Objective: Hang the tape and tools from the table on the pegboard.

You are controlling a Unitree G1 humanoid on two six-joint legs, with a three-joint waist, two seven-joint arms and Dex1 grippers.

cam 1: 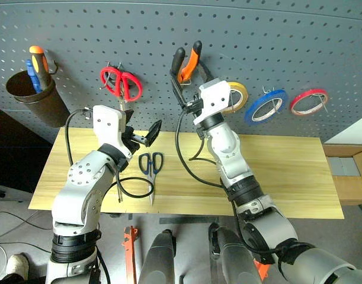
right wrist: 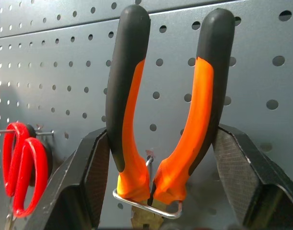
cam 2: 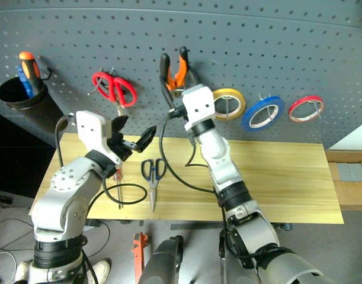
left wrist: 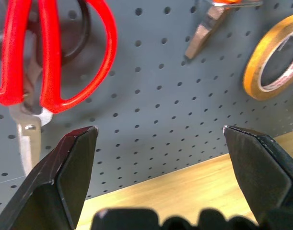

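Far left on the pegboard (cam 1: pixel 299 35), a dark cup (cam 1: pixel 35 94) holds 2 screwdrivers, then the red scissors (cam 1: pixel 121 83) hang. The left gripper (cam 1: pixel 142 136) hovers over the table (cam 1: pixel 287 177), jaws spread wide and empty, with open board ahead between the red scissors and the yellow tape (left wrist: pixel 273 60). Below it the blue-handled scissors (cam 1: pixel 151 168) and the small screwdriver (cam 2: pixel 118 186) lie near the table's front edge. The pliers (right wrist: pixel 165 110) sit on a wire hook (right wrist: pixel 146 206), handles up, between the right gripper (right wrist: pixel 160 158)'s spread fingers, which flank both handles closely; whether they touch is unclear. Rightward hang the blue tape (cam 1: pixel 265 106) and the red tape (cam 1: pixel 308 102); the table's right half is bare.
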